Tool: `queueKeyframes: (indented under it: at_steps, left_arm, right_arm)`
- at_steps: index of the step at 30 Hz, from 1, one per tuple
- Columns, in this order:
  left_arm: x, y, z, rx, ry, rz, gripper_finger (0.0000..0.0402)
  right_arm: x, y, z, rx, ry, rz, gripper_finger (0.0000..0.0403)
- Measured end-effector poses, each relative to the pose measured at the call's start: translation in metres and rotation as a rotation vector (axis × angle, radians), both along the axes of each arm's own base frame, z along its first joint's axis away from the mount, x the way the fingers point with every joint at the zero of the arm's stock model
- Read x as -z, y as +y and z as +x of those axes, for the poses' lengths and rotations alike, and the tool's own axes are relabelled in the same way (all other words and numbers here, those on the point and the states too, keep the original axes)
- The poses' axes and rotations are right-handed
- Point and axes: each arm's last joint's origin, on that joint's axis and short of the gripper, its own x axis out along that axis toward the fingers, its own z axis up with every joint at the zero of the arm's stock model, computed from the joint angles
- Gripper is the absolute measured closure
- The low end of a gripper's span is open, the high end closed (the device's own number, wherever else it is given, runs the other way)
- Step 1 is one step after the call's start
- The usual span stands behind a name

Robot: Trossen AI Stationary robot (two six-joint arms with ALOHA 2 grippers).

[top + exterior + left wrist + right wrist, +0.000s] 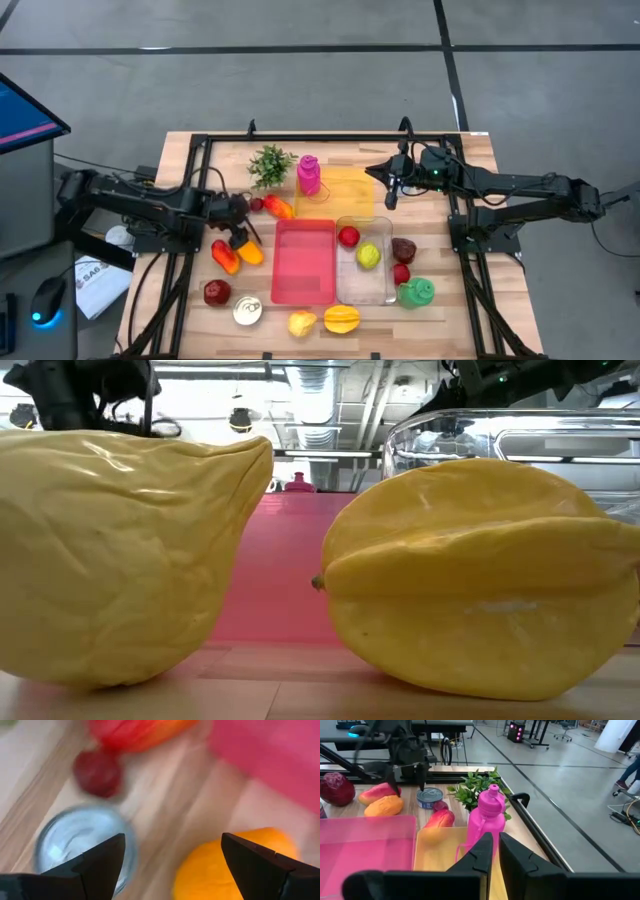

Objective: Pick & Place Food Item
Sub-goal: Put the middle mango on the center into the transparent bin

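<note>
- The left gripper (240,236) hangs with its fingers spread wide just above the orange fruit (250,253), near the pink tray's left side; from the left wrist view the fruit sits partly between the fingers, so I judge this is the food item about to be picked.
- The right gripper (391,192) waits with its fingers pressed nearly together and holding nothing, over the yellow tray (352,190) near the pink bottle (309,175); it looks parked out of the way.
- Three trays lie together mid-surface, likely as drop spots: one pink tray (303,262), one yellow, one clear tray (365,285).
- The clear tray holds two items: a red apple (348,236) and a yellow-green fruit (369,256).
- Loose on the wooden surface (180,160) I count, on the left: the orange fruit, a red-orange fruit (225,257) touching it, a mango-like fruit (278,208), and two dark red fruits (217,292).
- Along the front edge: one tin can (248,310), one yellow lemon-like fruit (301,323), one starfruit (341,319).
- On the right: two dark red items beside the clear tray and one green bottle (416,292).
- One small green plant (271,164) stands at the back.
</note>
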Motion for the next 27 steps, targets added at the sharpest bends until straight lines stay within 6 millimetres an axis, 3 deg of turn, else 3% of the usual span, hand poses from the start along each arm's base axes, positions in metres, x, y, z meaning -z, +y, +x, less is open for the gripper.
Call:
queueKeyframes:
  at_steps: [11, 21, 27]
  left_arm:
    - [-0.004, -0.034, 0.005, 0.366, -0.080, -0.019, 0.0082]
    - [0.001, -0.042, 0.005, 0.458, -0.030, 0.082, 0.0082]
    - [0.021, -0.046, 0.014, 0.476, 0.095, 0.065, 0.0082]
  right_arm:
    - [0.000, 0.000, 0.000, 0.020, -0.023, 0.071, 0.0379]
    - [-0.001, 0.004, 0.001, 0.003, -0.031, 0.070, 0.0383]
    - [-0.001, 0.007, 0.002, -0.013, -0.028, 0.071, 0.0385]
